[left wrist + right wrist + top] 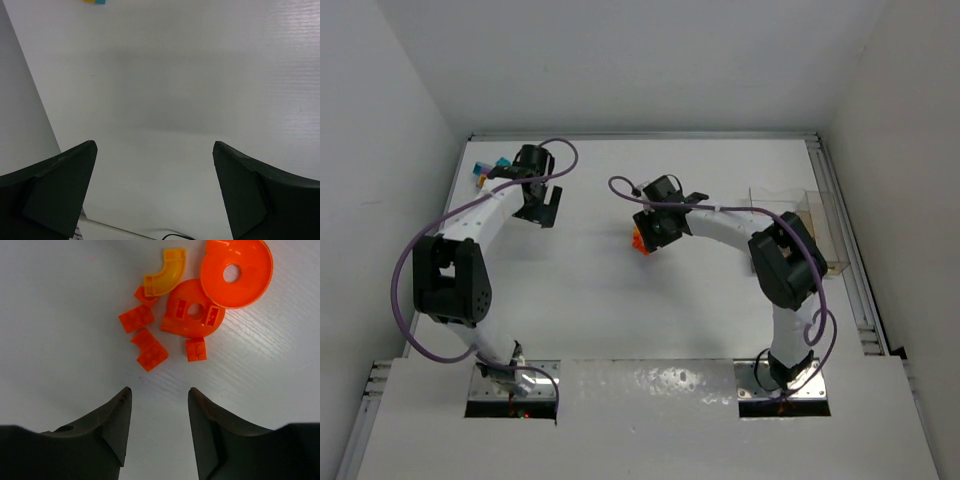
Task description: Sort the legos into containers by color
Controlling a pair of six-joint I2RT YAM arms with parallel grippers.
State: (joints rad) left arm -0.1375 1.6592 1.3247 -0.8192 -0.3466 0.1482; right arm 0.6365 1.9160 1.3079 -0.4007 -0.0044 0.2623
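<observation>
A pile of orange legos [150, 350] lies on the white table just ahead of my right gripper [160, 390]. It holds several small bricks, two round orange discs [237, 272] and a curved yellow-orange piece [165, 272]. The right gripper is open and nothing sits between its fingers. From above, that pile [639, 241] shows at the gripper's left side. Yellow, teal and purple legos [486, 173] lie at the far left, behind my left gripper [537, 207], which hangs open and empty over bare table. The clear containers [825, 235] stand at the right edge, partly behind the right arm.
The left wrist view shows the left gripper [155, 145] wide apart above plain white surface, with a yellow and teal scrap [94, 1] at the top edge. White walls close in the table at back and sides. A metal rail [850, 260] runs along the right.
</observation>
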